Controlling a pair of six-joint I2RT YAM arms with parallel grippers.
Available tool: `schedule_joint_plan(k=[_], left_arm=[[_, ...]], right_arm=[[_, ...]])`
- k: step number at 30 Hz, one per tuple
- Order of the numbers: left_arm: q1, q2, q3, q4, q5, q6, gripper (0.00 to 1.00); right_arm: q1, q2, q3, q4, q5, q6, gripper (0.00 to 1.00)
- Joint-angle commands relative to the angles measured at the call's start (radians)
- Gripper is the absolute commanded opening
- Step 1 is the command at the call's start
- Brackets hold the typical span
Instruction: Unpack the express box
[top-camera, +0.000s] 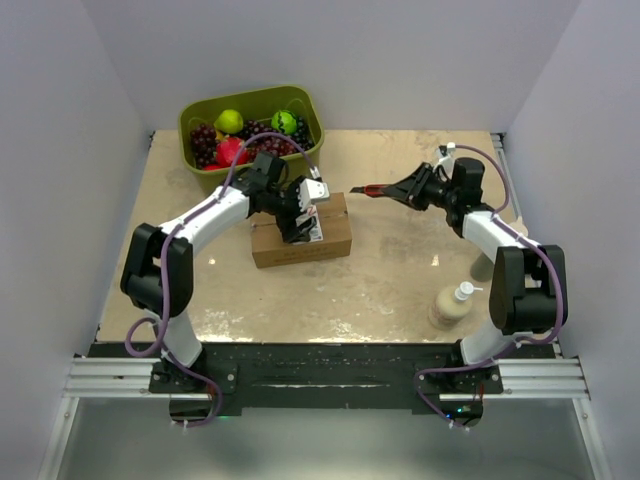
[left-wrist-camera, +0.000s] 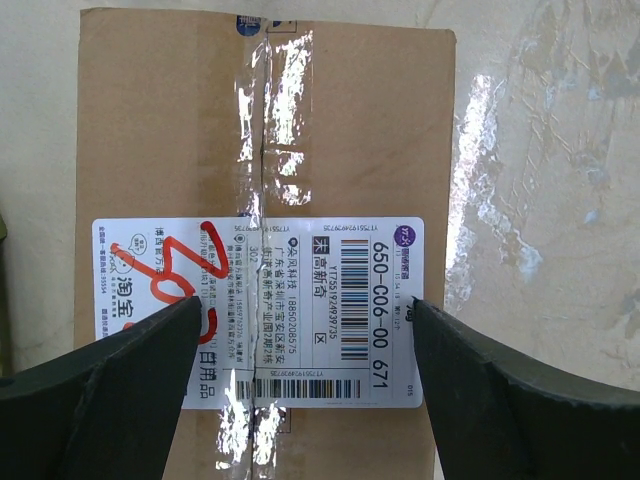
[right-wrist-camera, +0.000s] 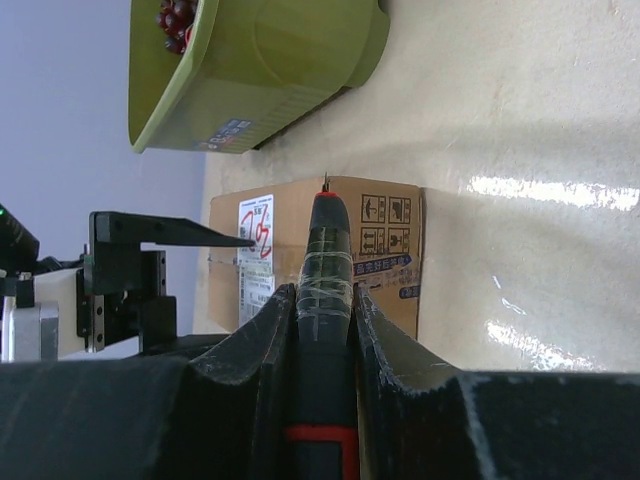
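Observation:
The express box (top-camera: 325, 240) is a brown carton in the middle of the table, closed, with clear tape along its top seam and a white label with red marks (left-wrist-camera: 300, 300). My left gripper (top-camera: 300, 218) hovers just over the box top (left-wrist-camera: 160, 120), open, its fingers (left-wrist-camera: 110, 385) on either side of the label. My right gripper (top-camera: 408, 187) is shut on a black knife-like tool (right-wrist-camera: 325, 260) with a red band. The tool's tip (top-camera: 356, 190) points at the box's right end (right-wrist-camera: 390, 250) from a short distance away.
An olive-green bin (top-camera: 300, 104) of fruit stands behind the box, also in the right wrist view (right-wrist-camera: 270, 60). A cream bottle (top-camera: 452, 305) stands near the right arm's base, with another pale object (top-camera: 483, 266) beside it. White walls enclose the table.

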Motion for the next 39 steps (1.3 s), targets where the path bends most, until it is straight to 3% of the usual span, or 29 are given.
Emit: schedule_joint_plan(k=[1, 9, 39], left_arm=[[0.002, 0.033, 0.027, -0.032, -0.040, 0.046, 0.89], [0.002, 0.044, 0.029, -0.055, -0.052, 0.053, 0.89], [0.002, 0.063, 0.026, -0.084, -0.052, 0.066, 0.88]], right_arm=[[0.000, -0.031, 0.010, 0.008, -0.033, -0.022, 0.00], [0.000, -0.006, -0.012, 0.007, -0.102, -0.028, 0.00], [-0.020, 0.008, -0.046, 0.105, -0.100, 0.018, 0.00]])
